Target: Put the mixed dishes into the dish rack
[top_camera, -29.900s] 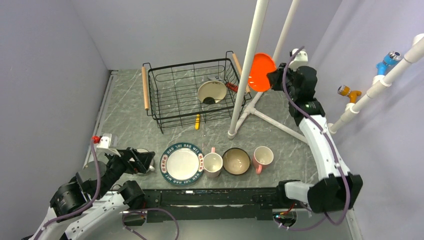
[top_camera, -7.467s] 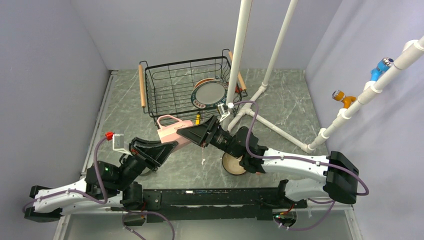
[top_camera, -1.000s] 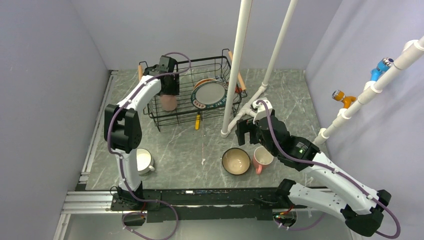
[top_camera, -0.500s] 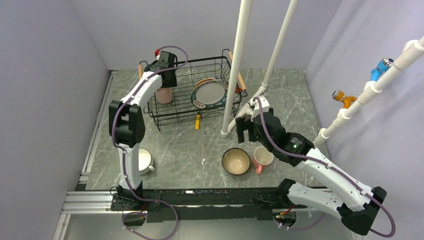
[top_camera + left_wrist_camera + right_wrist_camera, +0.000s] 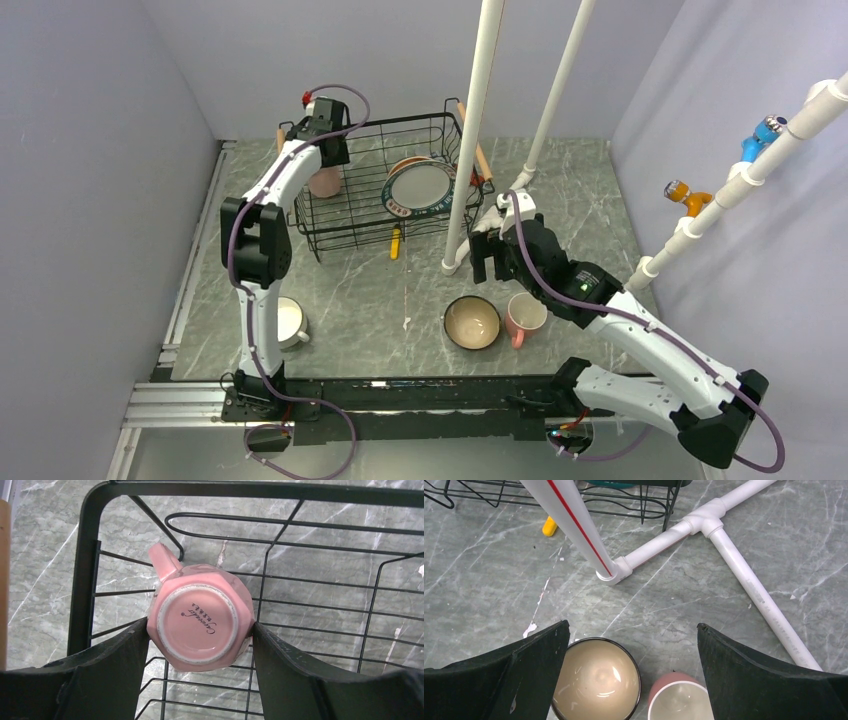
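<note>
One dish rack (image 5: 350,212): rectangular black wire basket with light wooden bar handles on its short sides; reference landmark.
Left gripper (image 5: 199,629): inside the rack at its far-left corner; black fingers pressed against both sides of the inverted pink mug.
Right gripper (image 5: 631,626): outside the rack, off its near-right corner; jaws spread wide, holding nothing.
Big round plate with dark patterned rim (image 5: 421,188): tilted in the rack's right half.
Tan-inside dark-blue bowl (image 5: 472,322): on the table, off the rack's near-right corner, well apart.
Inverted pink mug (image 5: 197,625): base up, handle towards the rack's corner; contact with the rack floor cannot be told.
Upright pink mug (image 5: 525,313): just beside the bowl, farther right.
White handled cup (image 5: 288,322): off the rack's near-left corner, well apart.
Small yellow tool (image 5: 395,243): just outside the rack's near edge.
</note>
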